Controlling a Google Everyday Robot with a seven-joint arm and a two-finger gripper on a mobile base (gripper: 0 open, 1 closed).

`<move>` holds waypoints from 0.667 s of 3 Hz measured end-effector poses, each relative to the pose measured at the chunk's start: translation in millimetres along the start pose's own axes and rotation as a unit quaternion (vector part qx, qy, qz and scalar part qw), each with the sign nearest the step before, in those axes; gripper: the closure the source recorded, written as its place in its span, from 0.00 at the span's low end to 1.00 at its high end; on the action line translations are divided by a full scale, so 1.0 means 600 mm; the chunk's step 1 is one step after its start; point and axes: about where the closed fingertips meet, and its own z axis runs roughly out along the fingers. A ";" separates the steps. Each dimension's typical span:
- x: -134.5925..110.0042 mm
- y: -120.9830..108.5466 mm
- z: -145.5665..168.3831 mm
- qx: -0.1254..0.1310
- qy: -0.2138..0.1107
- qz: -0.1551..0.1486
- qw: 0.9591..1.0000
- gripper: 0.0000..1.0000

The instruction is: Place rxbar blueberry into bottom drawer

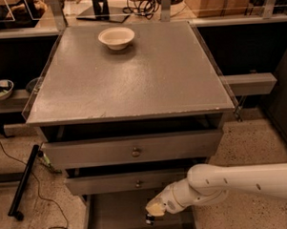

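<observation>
rxbar blueberry (149,221): small dark bit right under the gripper (152,216) | gripper: low over the pulled-out bottom drawer (114,215), cannot tell if open or closed | bowl (116,38): far above gripper, on cabinet top (132,83)

Cream-tipped two-finger gripper (151,214) over wide grey metal bottom drawer (114,214), drawer cut off by lower edge; small dark object (148,222) beneath gripper, too small to be identified

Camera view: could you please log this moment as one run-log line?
gripper low over open bottom drawer | rxbar blueberry: cannot be made out | cream bowl at rear of cabinet top
</observation>
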 end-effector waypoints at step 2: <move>0.048 -0.029 0.072 -0.027 0.012 0.039 0.999 1.00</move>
